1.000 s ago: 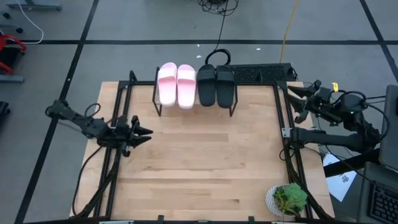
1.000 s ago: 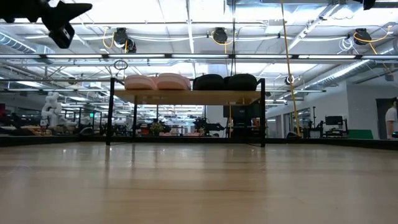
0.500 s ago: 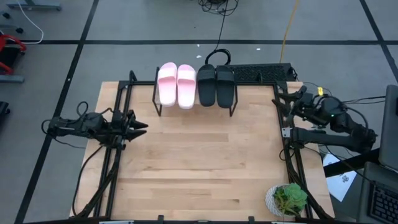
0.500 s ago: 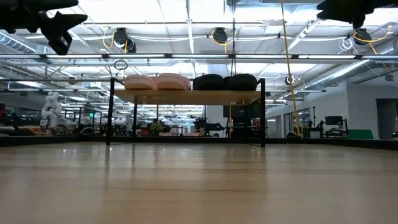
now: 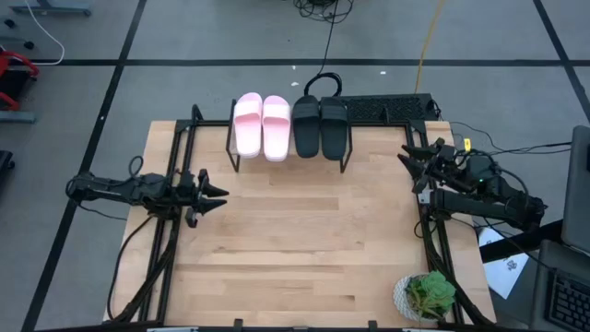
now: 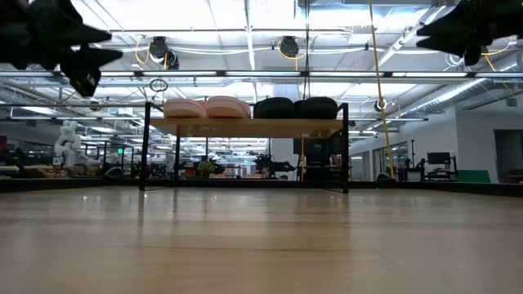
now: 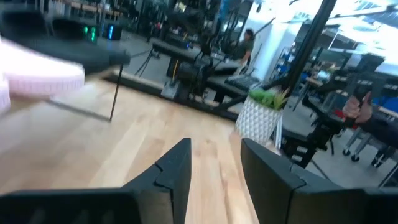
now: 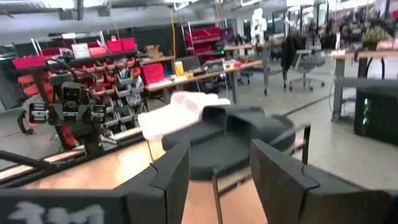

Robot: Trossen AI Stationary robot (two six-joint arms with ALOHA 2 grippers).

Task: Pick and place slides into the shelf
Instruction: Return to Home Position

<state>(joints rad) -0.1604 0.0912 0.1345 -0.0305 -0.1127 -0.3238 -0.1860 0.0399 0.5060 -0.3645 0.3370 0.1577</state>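
Two pale pink slides (image 5: 262,125) and two black slides (image 5: 320,125) rest side by side, soles down, on the light wood top of the shelf (image 5: 288,148) at the table's far edge; the low view shows them on its plank (image 6: 245,127). My left gripper (image 5: 219,195) hovers open over the table's left side, above the surface. My right gripper (image 5: 403,157) hovers open at the table's right edge, pointing toward the shelf. In the right wrist view the black slides (image 8: 236,140) and a pink slide (image 8: 177,112) lie ahead of the fingers.
A potted plant in a white pot (image 5: 427,297) stands at the table's near right corner. A black textured panel lies at the far edge right of the shelf. Black frame rails (image 5: 175,231) run along both table sides. Bare wood (image 5: 304,240) fills the middle.
My right gripper has moved from beyond the table's right edge toward the shelf and come lower. My left gripper drew back a little toward the left edge, then came forward again to about where it was. The slides have stayed put.
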